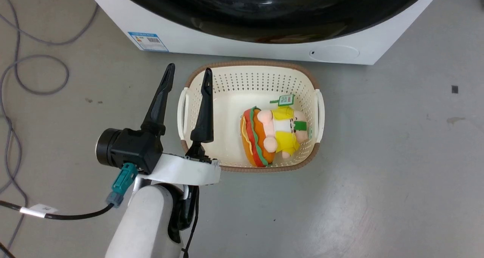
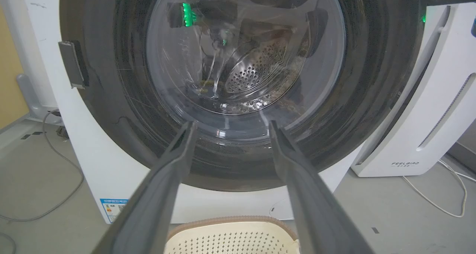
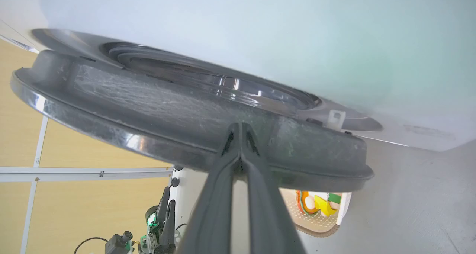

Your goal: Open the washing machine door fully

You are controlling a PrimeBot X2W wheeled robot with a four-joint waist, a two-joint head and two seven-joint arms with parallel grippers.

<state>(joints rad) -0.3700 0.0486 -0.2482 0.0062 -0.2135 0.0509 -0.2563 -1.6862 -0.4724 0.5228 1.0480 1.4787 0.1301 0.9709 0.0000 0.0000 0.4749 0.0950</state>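
The washing machine [image 1: 242, 46] is a white box with a blue label, at the top of the head view. Its door [image 1: 272, 23] is a glossy black disc with a clear glass bowl. In the left wrist view the door [image 2: 111, 97] faces me, and my left gripper [image 2: 231, 124] stands open, short of its lower rim. My left gripper [image 1: 188, 78] hangs over the basket's left edge. In the right wrist view the door [image 3: 167, 109] stands ajar from the white front. My right gripper [image 3: 240, 127] is shut, its tips against the door's matte back edge.
A cream perforated basket [image 1: 249, 64] holding a burger plush toy [image 1: 274, 135] sits on the floor directly before the machine. Grey cables [image 1: 38, 73] loop on the floor at left. The slanted white FEELBIRD appliance [image 2: 409, 135] stands beside the machine.
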